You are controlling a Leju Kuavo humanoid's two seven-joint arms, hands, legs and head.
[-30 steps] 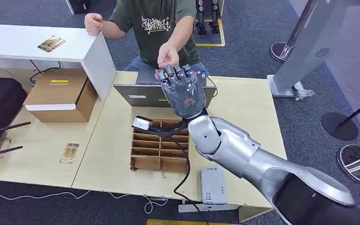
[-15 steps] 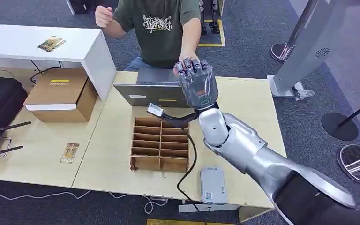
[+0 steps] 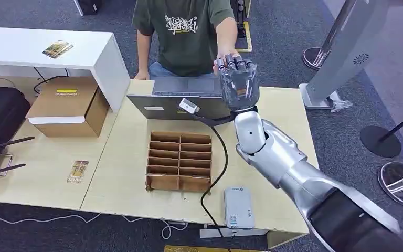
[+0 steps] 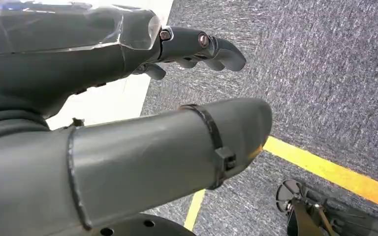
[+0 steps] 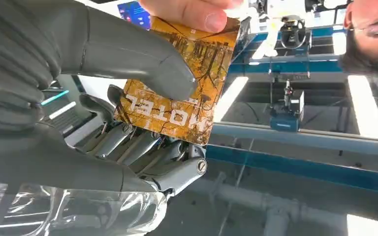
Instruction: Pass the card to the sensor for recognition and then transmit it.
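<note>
My right hand [image 3: 237,84] is raised over the far table edge, up by the person's hand [image 3: 224,56]. In the right wrist view it pinches an orange patterned card [image 5: 211,64] between thumb and fingers. The person's fingers [image 5: 192,12] grip the same card at its far edge. The grey sensor box [image 3: 239,206] lies at the table's near edge, far below the raised hand. My left hand [image 4: 103,98] hangs over grey carpet with a yellow line, holding nothing, its fingers loosely curved and apart from the thumb.
A laptop [image 3: 183,97] stands in front of the seated person, and a cardboard divider tray [image 3: 179,160] sits mid-table with a black cable [image 3: 212,163] beside it. Another card [image 3: 77,171] lies left, near a cardboard box [image 3: 69,105]. One more card rests on the white shelf.
My right hand has swung right and farther out with the card. The person's hand followed it and now meets it; their other arm has dropped from the white shelf.
</note>
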